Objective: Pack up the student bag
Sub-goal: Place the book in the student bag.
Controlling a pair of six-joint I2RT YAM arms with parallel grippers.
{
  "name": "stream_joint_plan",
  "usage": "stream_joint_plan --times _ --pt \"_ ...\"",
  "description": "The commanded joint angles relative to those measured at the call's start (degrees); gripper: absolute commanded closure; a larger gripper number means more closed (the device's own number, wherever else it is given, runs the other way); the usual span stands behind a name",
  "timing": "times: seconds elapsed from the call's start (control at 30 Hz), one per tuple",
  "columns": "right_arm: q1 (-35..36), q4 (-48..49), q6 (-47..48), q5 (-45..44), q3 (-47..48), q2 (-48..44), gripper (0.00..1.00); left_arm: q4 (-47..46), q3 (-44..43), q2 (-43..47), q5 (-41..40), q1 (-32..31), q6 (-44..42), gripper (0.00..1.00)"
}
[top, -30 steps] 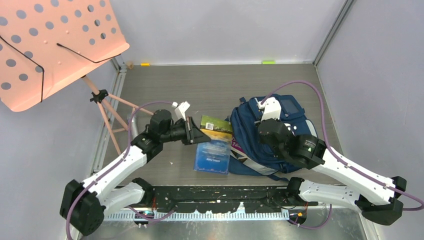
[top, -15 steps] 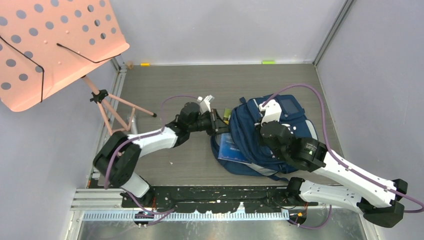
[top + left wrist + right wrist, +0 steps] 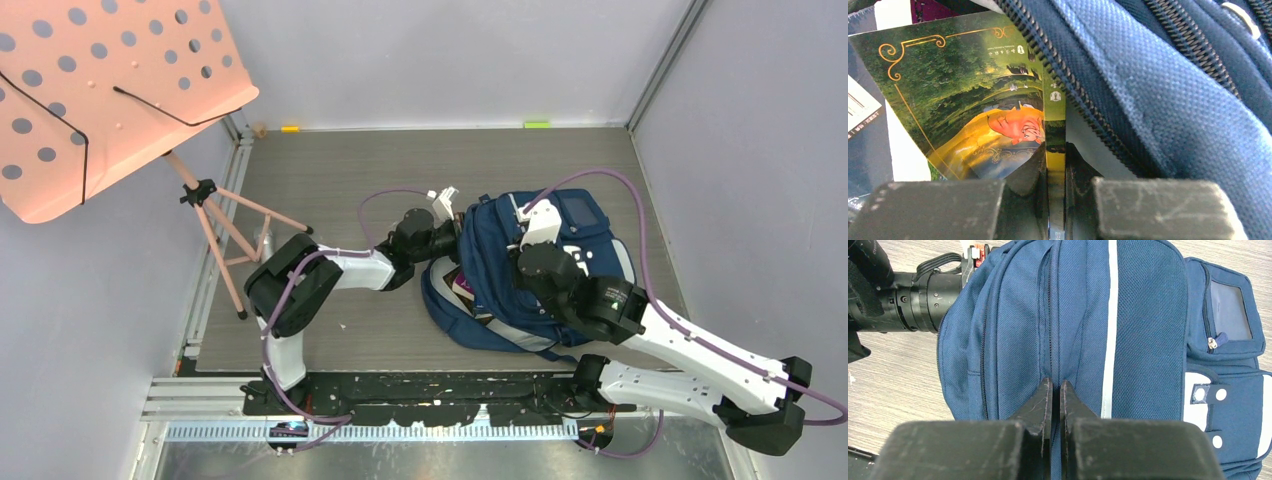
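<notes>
Jaws check: right jaws pinch shut on the student bag [image 3: 1128, 315] at its top seam. It lies on the worktop [image 3: 350, 170] toward 3 o'clock, mouth gaping at 9. And left jaws clamp a green-and-yellow book [image 3: 973, 100] by its edge, inside that zip opening. Pink music stand [image 3: 100, 90] sits at 10 o'clock.

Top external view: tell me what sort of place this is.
Probably a robot lab cell: plain grey walls around a wood-grain table, two arms bolted at its near edge, a pink music stand at left.
</notes>
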State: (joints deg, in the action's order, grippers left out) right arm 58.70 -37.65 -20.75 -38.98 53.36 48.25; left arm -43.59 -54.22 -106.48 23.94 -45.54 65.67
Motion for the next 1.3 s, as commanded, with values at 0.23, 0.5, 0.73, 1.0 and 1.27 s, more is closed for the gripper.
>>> stream_joint_plan --times 0.23,0.5,0.73,1.0,1.27 --pt "0.78 8.20 -1.14 -3.72 2.96 -2.00 0.99 -4.58 1.19 10.68 -5.09 -0.96 -1.01 1.00" --pt "0.83 8.22 -1.66 -3.56 4.57 -5.39 0.99 0.40 -4.42 16.37 1.05 -2.68 -0.24 1.00" --pt "0.84 7.92 -1.25 -4.00 4.64 -4.65 0.99 -5.17 -7.04 14.21 4.68 -3.68 0.18 1.00" --pt "0.88 8.07 -1.68 -3.30 3.99 -3.51 0.99 -10.76 -10.56 10.83 6.00 -3.68 1.62 1.00" --pt "0.83 8.40 -1.70 -3.69 2.92 -3.33 0.99 -4.44 -0.47 10.74 2.14 -1.49 -3.78 1.00"
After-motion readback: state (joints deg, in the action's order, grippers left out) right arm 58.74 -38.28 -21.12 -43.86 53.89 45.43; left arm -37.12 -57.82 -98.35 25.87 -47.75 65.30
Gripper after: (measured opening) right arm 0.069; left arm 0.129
